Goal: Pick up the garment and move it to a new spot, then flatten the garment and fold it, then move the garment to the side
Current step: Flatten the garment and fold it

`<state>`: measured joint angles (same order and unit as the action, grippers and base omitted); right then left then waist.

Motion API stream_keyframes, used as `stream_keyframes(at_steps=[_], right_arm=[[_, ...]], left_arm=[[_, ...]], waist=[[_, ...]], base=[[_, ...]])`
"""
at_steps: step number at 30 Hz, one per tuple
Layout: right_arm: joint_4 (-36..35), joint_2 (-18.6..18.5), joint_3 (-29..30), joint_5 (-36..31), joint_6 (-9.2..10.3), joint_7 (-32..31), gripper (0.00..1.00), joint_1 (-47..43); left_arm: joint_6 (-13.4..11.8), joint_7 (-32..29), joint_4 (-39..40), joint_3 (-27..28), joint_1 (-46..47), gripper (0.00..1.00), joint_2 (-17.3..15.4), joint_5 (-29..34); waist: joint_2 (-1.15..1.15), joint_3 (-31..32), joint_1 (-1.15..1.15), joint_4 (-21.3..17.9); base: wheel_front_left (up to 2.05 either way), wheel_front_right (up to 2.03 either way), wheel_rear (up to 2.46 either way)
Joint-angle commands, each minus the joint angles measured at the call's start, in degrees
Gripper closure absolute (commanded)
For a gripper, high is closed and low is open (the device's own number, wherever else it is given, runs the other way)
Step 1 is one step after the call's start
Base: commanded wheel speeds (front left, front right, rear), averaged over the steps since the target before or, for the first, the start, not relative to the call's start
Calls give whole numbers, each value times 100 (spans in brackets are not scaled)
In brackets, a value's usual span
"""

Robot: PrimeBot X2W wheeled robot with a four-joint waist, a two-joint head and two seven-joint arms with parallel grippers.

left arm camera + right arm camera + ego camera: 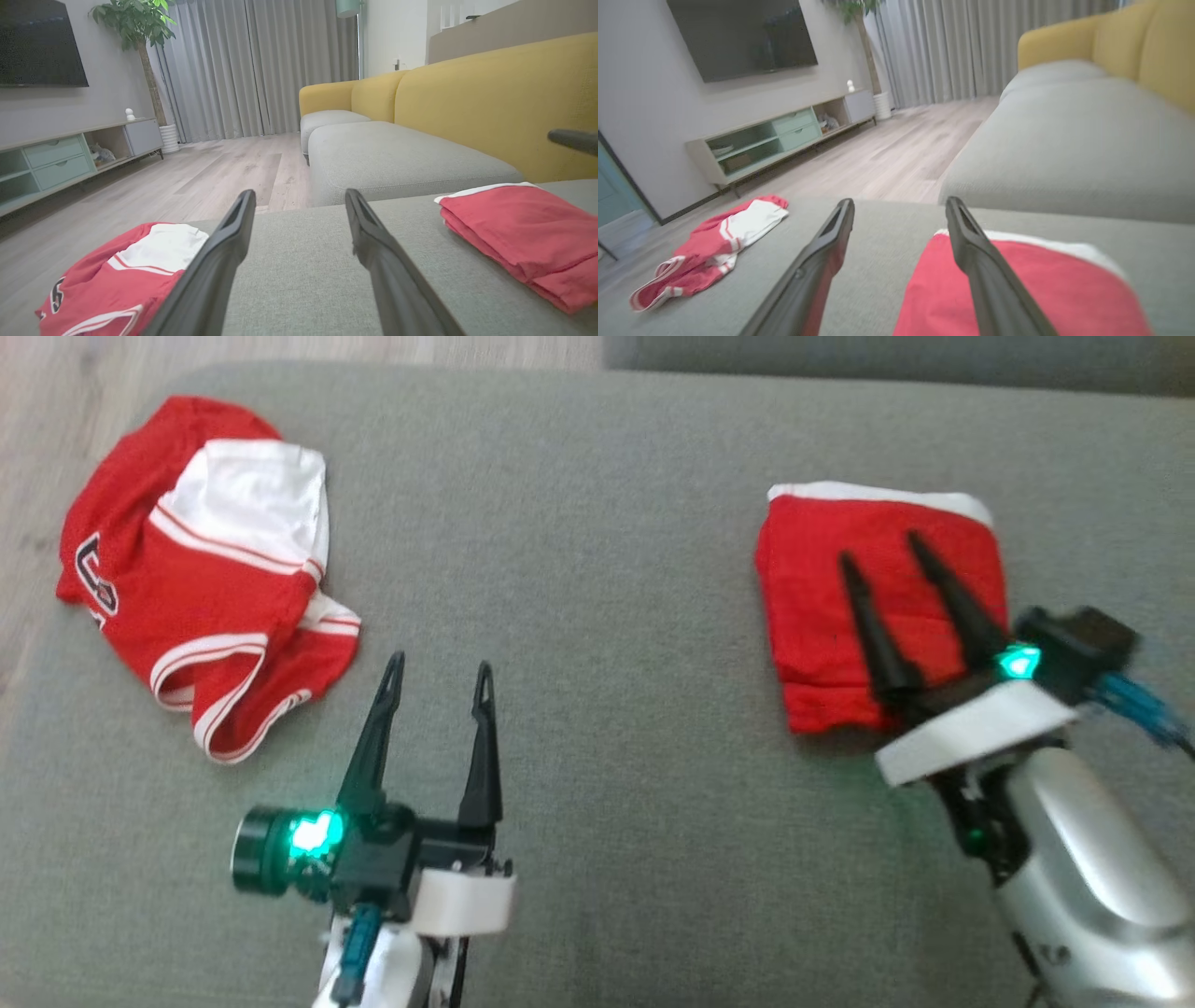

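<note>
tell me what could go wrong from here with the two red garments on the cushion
1. The right jaws stand open close over the folded garment. As the arm pulls back, they could snag the cloth and undo the fold.
2. The crumpled garment lies at the left edge of the grey cushion, next to the floor. A clumsy grasp there might push it off.
</note>
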<state>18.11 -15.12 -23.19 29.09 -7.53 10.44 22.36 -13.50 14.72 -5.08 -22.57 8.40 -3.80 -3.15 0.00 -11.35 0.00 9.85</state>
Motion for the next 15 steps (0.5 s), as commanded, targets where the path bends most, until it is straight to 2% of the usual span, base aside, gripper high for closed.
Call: stream_keyframes(at_steps=[1, 6, 11, 15], right_arm=[[-260, -59, 105, -188, 4, 193, 0, -173], [-648, 56, 782, -677, 4, 443, 0, -879], [-1140, 418, 1402, -1099, 4, 453, 0, -1827], [-1060, 507, 1400, -1438, 4, 454, 0, -2423]], left_arm=[[44, 28, 219, 236, -45, 0, 4, -82], [74, 28, 292, 396, -462, 0, 13, -180], [146, 28, 301, 522, -954, 0, 18, -240], [216, 28, 285, 639, -1324, 0, 21, -286]], waist=[[0, 174, 0, -101], [0, 625, 0, -359], [0, 1039, 0, -541], [0, 1249, 0, -658]], base=[[0, 0, 0], [0, 0, 0], [0, 0, 0], [0, 0, 0]])
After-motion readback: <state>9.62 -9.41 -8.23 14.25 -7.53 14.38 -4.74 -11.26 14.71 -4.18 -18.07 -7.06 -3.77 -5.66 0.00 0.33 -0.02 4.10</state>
